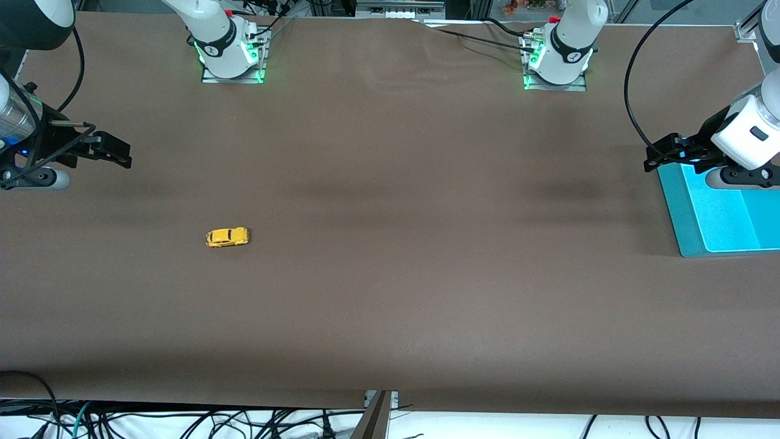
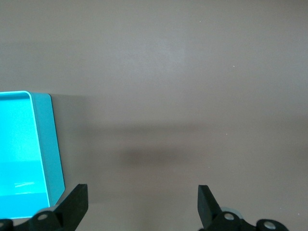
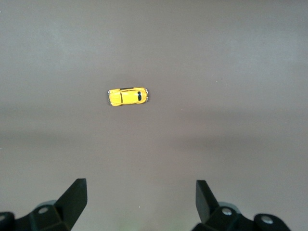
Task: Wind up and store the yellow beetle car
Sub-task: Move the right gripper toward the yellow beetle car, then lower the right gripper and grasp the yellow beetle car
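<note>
The yellow beetle car (image 1: 227, 237) stands on its wheels on the brown table, toward the right arm's end. It also shows in the right wrist view (image 3: 128, 96), well apart from the fingers. My right gripper (image 1: 119, 152) is open and empty, up in the air over the table at the right arm's end. My left gripper (image 1: 655, 155) is open and empty, over the table just beside the corner of the cyan tray (image 1: 673, 210). In the left wrist view its fingers (image 2: 77, 202) frame bare table with the tray's rim (image 2: 54, 144) beside them.
The cyan tray lies at the left arm's end of the table. The two arm bases (image 1: 231, 52) (image 1: 557, 58) stand along the table's edge farthest from the front camera. Cables (image 1: 183, 424) hang below the nearest edge.
</note>
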Tool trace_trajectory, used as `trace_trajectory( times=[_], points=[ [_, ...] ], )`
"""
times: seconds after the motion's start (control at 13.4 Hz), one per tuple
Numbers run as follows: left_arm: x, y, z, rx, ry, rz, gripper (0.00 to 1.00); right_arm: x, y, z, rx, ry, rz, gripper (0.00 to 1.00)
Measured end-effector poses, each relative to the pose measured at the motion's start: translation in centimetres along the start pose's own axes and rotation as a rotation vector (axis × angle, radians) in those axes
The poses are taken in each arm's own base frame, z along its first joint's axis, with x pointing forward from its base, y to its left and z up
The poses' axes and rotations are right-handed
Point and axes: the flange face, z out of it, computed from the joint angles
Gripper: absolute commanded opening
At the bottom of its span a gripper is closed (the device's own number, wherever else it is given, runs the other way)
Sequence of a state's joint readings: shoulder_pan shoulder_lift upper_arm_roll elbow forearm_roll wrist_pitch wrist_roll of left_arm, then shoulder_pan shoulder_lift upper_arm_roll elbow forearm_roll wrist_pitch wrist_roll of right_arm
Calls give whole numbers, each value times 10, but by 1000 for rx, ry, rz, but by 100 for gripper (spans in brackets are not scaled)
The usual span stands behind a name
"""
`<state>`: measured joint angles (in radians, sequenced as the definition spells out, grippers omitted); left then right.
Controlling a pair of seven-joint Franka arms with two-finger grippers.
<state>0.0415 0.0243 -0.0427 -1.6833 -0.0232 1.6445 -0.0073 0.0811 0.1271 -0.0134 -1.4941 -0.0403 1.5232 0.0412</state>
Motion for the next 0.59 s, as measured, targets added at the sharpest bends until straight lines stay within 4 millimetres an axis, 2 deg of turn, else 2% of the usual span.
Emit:
trace_trajectory(
  times=[0.15,0.3,0.59],
  points=[
    [0,0,0,0,0,0,100,3,-6,7,7,-14,-9,100],
    [0,0,0,0,0,0,100,8,-16,23,8,-44,-25,100],
    [0,0,0,0,0,0,100,19,-66,56,-3,-102,-113,100]
  ],
)
